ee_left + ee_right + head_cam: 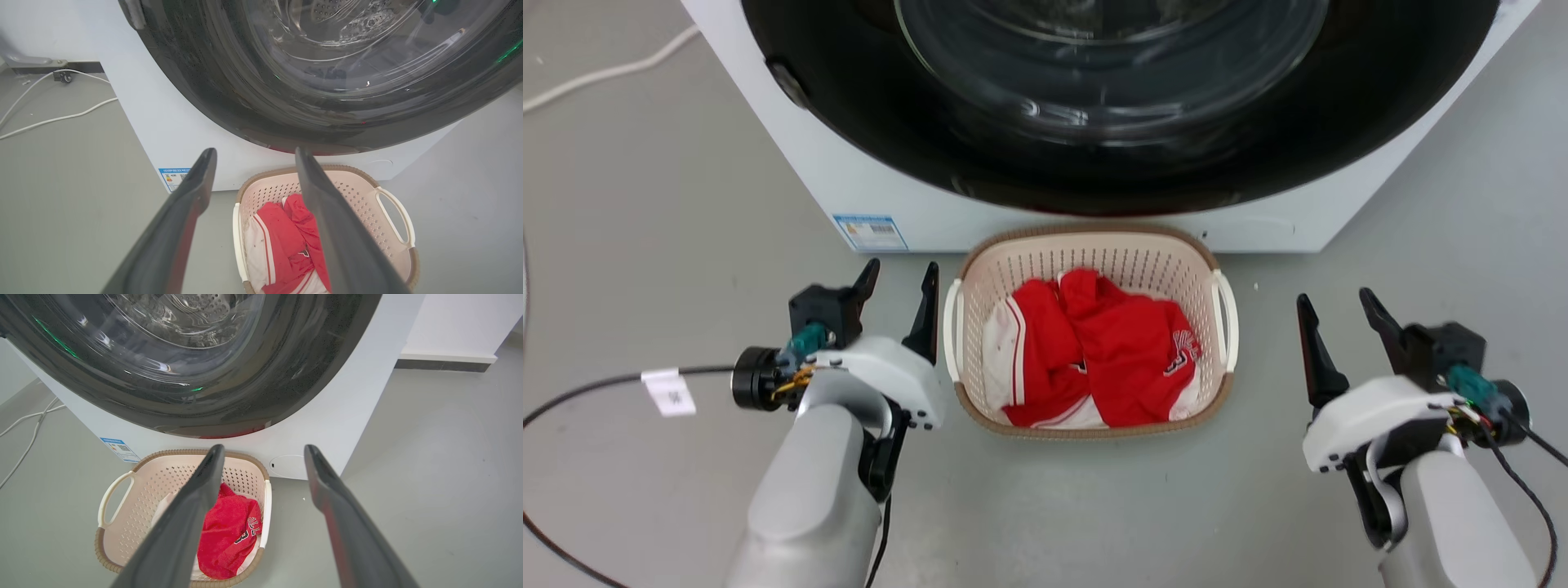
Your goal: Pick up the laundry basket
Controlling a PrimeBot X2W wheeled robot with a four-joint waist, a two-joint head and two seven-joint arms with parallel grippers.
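Observation:
The cream perforated laundry basket (1131, 255) with a brown rim stands on the grey floor just in front of the washer, holding red and white clothes (1107, 355). Its white loop handles sit on the left (952, 327) and right (1225, 320) sides. My left gripper (901, 282) hangs open just left of the basket, its inner finger close to the left handle. Further out, well to the right of the basket, my right gripper (1338, 304) is open too. The basket (359, 192) lies below the left gripper (253, 153), and the basket (155, 486) sits lower left of the right gripper (264, 449).
The white washer (915, 204) with its big dark round door (1111, 106) rises right behind the basket. A white cable (605, 73) runs over the floor at the far left, and a black cable (596, 384) with a paper tag trails from my left wrist.

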